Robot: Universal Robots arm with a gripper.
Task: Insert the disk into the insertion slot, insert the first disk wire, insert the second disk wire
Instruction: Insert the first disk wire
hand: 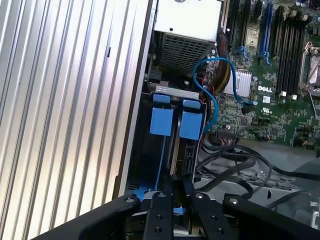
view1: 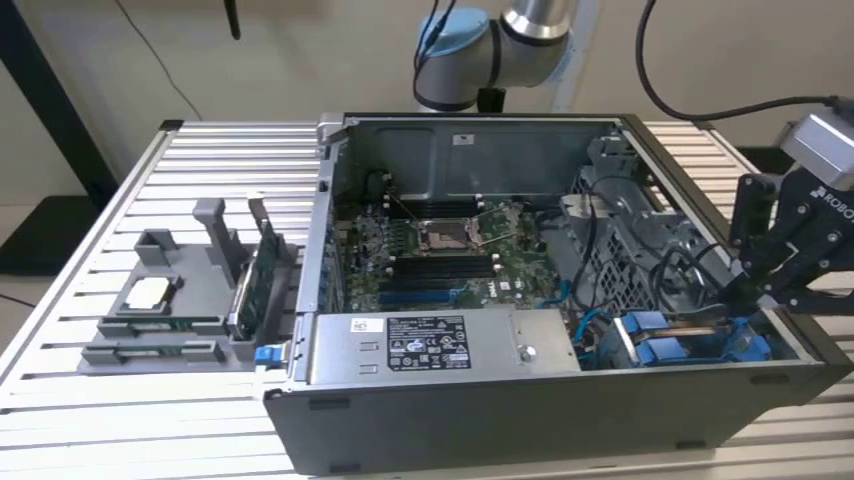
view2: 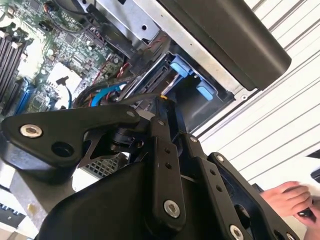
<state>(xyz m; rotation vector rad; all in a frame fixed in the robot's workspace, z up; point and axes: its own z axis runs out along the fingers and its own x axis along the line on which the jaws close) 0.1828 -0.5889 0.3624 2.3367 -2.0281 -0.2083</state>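
Two blue carriers (hand: 161, 120) (hand: 191, 122) sit side by side in the dark drive cage (hand: 172, 91), each filling an insertion slot. Their drive bodies are hidden, so I cannot tell which one holds the disk. In the exterior view the carriers (view1: 665, 340) lie at the case's front corner on the exterior view's right. My gripper (hand: 177, 197) (view1: 761, 300) reaches down at the carriers' far end by the case wall. Its fingers are shut on a small connector of a black disk wire (view2: 120, 99) that runs to the fingertips (view2: 162, 102).
The open computer case (view1: 320, 400) rests on a slatted metal table (view1: 107, 400). A grey fixture (view1: 174, 300) with parts stands on the exterior view's left. Black cables (hand: 240, 165) loop beside the cage, and a blue cable (hand: 212, 95) curves over the motherboard (hand: 280, 95). A person's hand (view2: 290, 197) rests on the table.
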